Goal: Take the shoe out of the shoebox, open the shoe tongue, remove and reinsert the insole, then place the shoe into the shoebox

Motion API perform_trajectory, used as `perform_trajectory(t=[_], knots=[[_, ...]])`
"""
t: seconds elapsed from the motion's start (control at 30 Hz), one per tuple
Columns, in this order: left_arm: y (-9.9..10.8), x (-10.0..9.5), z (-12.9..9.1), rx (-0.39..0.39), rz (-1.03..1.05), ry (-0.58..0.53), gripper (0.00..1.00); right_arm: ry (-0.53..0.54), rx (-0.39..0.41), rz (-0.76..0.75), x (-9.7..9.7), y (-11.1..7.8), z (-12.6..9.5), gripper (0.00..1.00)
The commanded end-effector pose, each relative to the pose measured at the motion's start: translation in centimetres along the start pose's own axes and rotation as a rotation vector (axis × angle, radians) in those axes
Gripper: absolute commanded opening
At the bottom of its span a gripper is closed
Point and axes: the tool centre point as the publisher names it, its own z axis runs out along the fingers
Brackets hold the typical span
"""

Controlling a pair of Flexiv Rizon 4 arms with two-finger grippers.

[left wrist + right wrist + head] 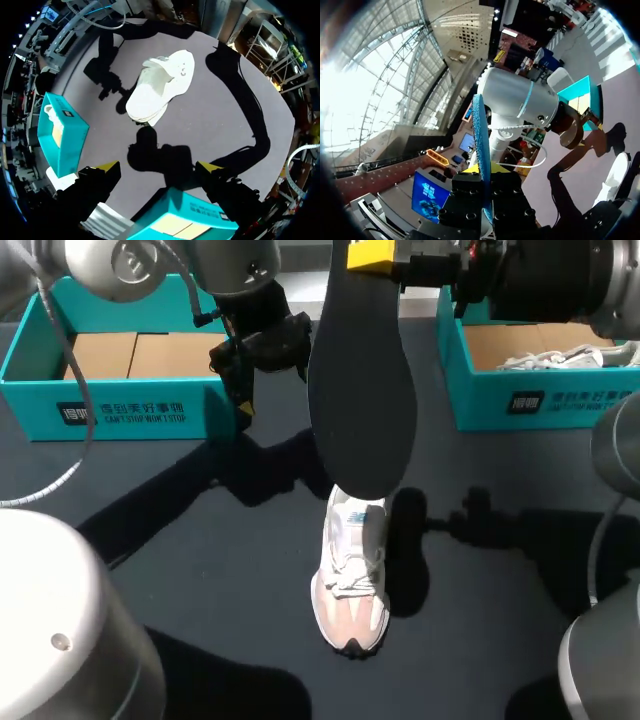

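Standing at the left of the tabletop point(200, 540), the left shoebox point(110, 390) is teal with a bare brown cardboard floor showing inside. The left arm comes in over the box's right end. The left hand point(157, 169) hangs above the dark tabletop near that box, its yellow-tipped fingers point(107, 167) well apart with nothing between them. In the left wrist view the box's teal wall lies just under the hand.

Toward the middle, the insole point(360, 390) hangs lengthwise in the air, dark and broad face toward the head camera. Its lower end overlaps the heel of the shoe point(350, 580) in that view; whether they touch cannot be told. The shoe stands on its sole on the tabletop, outside both boxes, white with a pinkish toe that points to the near edge. Its laces run up the middle.

At the top, the right hand point(372, 254) is clamped on the upper end of the insole. The right wrist view shows the insole edge-on, pinched between the two black fingers. To the right stands the right shoebox point(540, 400), also teal, with something white and laced point(555, 358) lying inside it.
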Motion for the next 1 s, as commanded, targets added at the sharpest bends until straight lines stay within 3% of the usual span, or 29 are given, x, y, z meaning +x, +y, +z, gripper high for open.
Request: perform_trajectory(t=[0.03,0.37,0.73,0.83,1.0], knots=[[-0.1,1.7,-1.7,-0.017,0.0,-0.477,1.0,-0.024,0.011,0.015,-0.6,0.4,-2.5,0.0],[-0.2,1.1,-4.7,-0.017,0.037,-0.836,1.0,-0.03,0.003,0.089,-2.2,1.6,-5.1,0.0],[-1.1,-1.3,-8.1,0.039,0.163,-1.029,1.0,-0.063,0.002,0.183,-5.8,3.0,-7.4,0.0],[-1.3,-1.9,-9.0,0.056,0.196,-1.079,1.0,-0.014,-0.038,0.204,-6.2,3.7,-7.7,0.0],[-1.7,-3.3,-10.5,0.068,0.248,-1.121,1.0,-0.02,-0.07,0.26,-7.7,4.5,-8.0,0.0]])
